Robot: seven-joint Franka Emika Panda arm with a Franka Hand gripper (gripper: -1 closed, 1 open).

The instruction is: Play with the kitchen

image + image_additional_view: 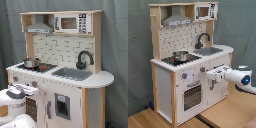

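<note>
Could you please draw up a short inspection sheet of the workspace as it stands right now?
Surface: wooden table top under the play set, seen in the second exterior view.
Job's things: kitchen upright; black faucet over the grey sink; microwave and hood on top; oven door closed.
Clutter: small metal pot on the stove; nothing else seen.
Grippers: pincer close against the kitchen's front, beside the oven door; whether it touches cannot be told.
Cables: nothing seen.
Surroundings: grey curtain behind.
</note>
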